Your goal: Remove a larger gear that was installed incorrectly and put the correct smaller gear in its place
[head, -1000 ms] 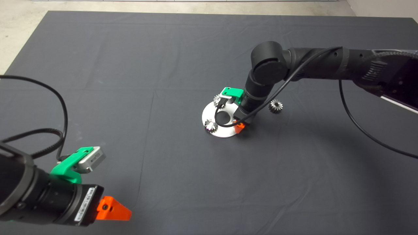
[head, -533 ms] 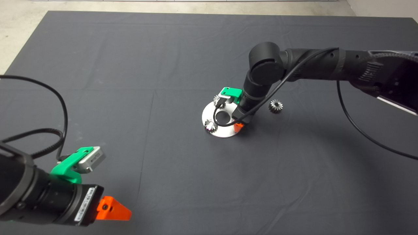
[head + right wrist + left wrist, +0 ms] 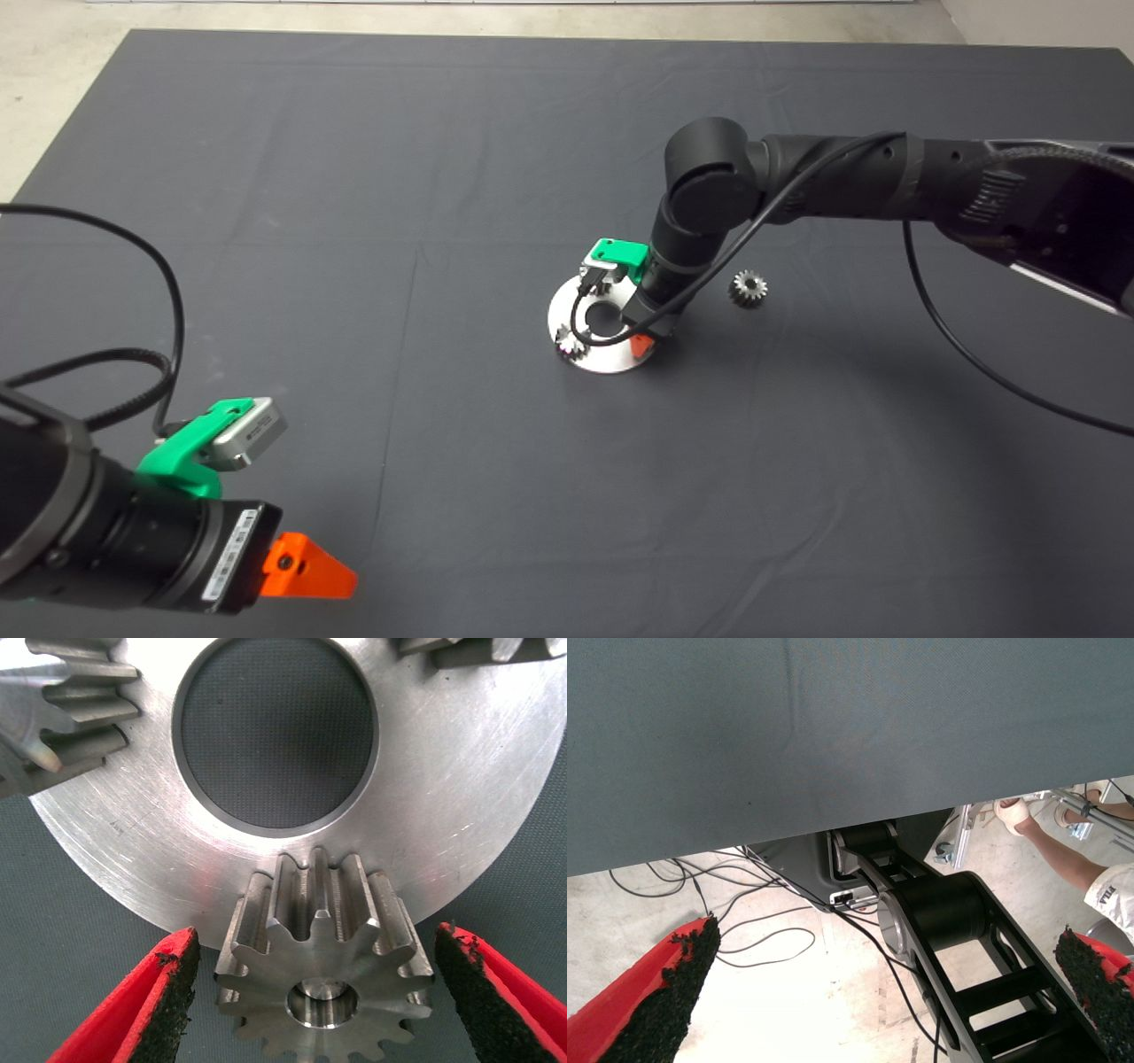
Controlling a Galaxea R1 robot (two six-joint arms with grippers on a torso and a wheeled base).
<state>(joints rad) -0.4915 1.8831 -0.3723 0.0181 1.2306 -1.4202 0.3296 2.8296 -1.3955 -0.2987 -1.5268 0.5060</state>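
The right gripper [image 3: 314,992] is held with jaws released on either side of the larger gear [image 3: 323,970], flared, shiny steel, seated on a brushed round plate [image 3: 461,797]. Beyond, the smaller gear [image 3: 749,288] lies on the dark cloth surface [image 3: 354,221].

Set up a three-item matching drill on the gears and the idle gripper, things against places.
1. larger gear
2. smaller gear
3. left gripper

A. lying on the mat beside the plate
B. open, parked at the mat's lower left
C. at the plate's edge, between the open fingers of the right gripper, untouched

Pairs: 1-C, 2-A, 3-B
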